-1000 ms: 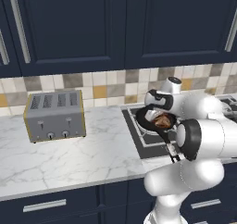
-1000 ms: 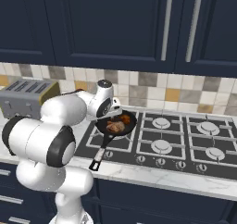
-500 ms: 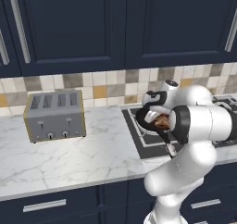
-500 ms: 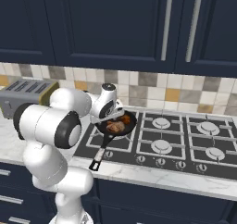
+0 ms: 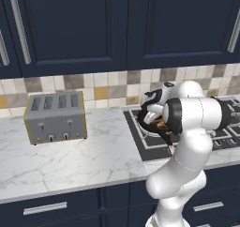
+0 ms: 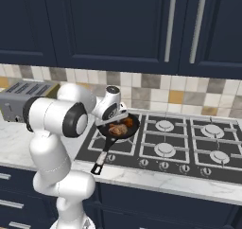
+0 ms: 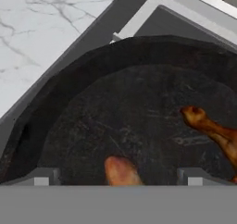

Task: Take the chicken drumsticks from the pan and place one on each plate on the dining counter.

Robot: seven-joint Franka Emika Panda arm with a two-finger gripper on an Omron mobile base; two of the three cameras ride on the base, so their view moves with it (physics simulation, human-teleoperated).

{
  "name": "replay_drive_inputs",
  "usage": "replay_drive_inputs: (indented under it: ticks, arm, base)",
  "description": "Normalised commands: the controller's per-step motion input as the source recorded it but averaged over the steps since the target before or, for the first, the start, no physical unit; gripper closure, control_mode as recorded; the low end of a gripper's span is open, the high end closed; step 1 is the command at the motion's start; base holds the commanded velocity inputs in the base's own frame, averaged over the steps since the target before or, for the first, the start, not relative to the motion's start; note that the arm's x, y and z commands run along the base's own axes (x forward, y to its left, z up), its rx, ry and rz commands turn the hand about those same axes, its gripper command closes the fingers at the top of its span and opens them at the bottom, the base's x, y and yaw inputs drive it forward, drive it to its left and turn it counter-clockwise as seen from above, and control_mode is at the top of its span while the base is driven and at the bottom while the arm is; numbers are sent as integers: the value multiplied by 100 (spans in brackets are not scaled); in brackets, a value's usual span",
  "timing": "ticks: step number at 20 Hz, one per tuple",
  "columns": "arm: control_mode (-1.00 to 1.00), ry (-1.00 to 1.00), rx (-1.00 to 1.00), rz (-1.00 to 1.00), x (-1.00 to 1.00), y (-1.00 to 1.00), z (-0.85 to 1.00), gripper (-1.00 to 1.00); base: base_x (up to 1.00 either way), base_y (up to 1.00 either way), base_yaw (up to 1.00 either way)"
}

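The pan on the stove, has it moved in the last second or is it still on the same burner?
No. In the right base view the pan sits on the same left burner of the hob, handle toward the counter edge, as before.

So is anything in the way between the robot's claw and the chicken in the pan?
No. The open gripper sits just above the pan, one drumstick showing between its fingertips with nothing over it.
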Motion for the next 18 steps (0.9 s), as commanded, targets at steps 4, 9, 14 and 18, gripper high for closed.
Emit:
replay_drive_inputs:
  ticks: [4, 9, 14, 18]
  arm:
    - [-100, 2, -2, 0, 14, 0, -23, -100]
    - [-100, 1, -2, 0, 8, -6, -14, -100]
    - [-100, 0, 0, 0, 0, -13, -3, -100]
    - [-100, 3, -2, 0, 0, -13, -4, -100]
  base:
    - [0, 0, 0]
    - [0, 0, 0]
    - [0, 0, 0]
    - [0, 0, 0]
